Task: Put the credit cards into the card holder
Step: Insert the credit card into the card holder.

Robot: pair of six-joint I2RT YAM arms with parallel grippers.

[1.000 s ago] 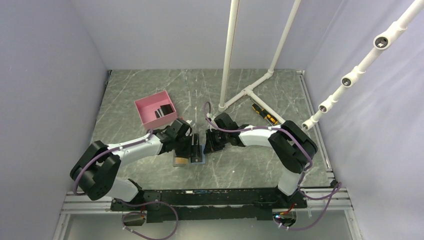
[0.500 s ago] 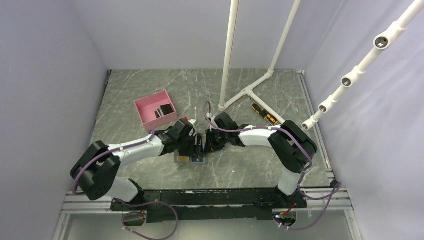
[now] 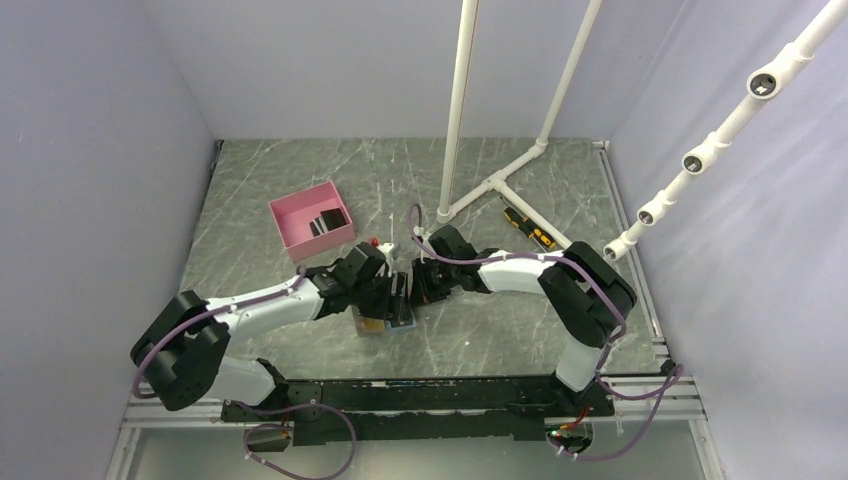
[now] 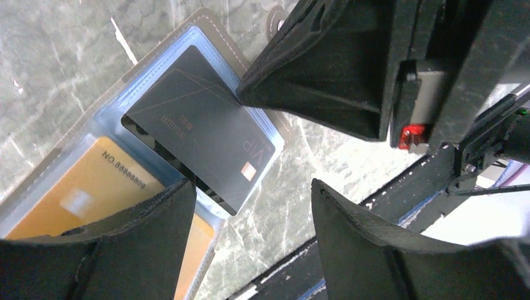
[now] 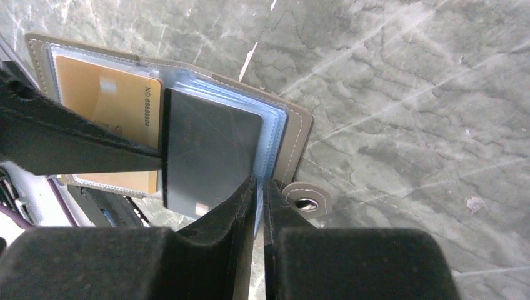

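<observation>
Change: the left fingers [image 4: 112, 250] have been brought rightwards over the last second, closer to the right fingers [image 5: 212, 244].
Holder: the small grey folding card holder with pale blue lining [image 5: 294, 131] lies open on the grey marbled tabletop [image 3: 500, 330].
Black card: the thin black plastic card [image 4: 200, 131] seems partway into the right sleeve, with a left fingertip against its edge.
Orange card: the thin orange plastic card [image 5: 106, 94] is seated in the left half.
Left fingers: spread, nothing grasped.
Right fingers: clenched on the holder's lining edge.
Meaning: the black card is judged nearly pushed home.

Bright, even, diffuse light casts soft shadows; both wrist views blur nearest the lens.
</observation>
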